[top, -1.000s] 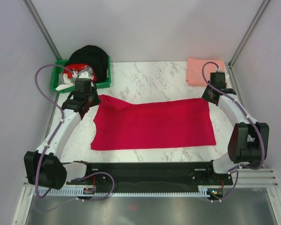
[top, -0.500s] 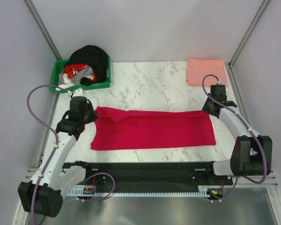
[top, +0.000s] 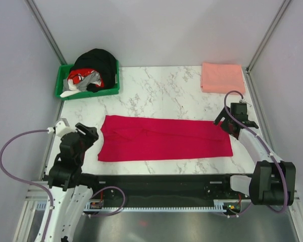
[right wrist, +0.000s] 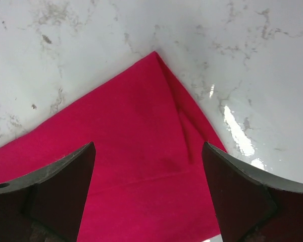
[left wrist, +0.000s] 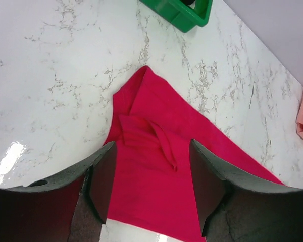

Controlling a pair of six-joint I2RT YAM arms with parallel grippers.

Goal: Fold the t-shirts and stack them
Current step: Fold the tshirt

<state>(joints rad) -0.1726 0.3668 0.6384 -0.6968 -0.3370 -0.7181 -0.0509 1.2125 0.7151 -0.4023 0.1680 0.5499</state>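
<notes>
the crimson red t-shirt [top: 164, 138] lies flat on the marble table [top: 161, 91], folded into a long band running left to right across the near middle. its left end shows a small rumpled fold with a raised crease; the right end is squared, with a soft crease near its edge. the salmon pink t-shirt [top: 222, 77] lies well apart at the far right corner, folded into a neat flat rectangle

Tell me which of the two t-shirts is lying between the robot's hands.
The crimson red t-shirt, stretched from the left hand to the right hand. The salmon pink t-shirt sits folded at the far right corner.
</notes>
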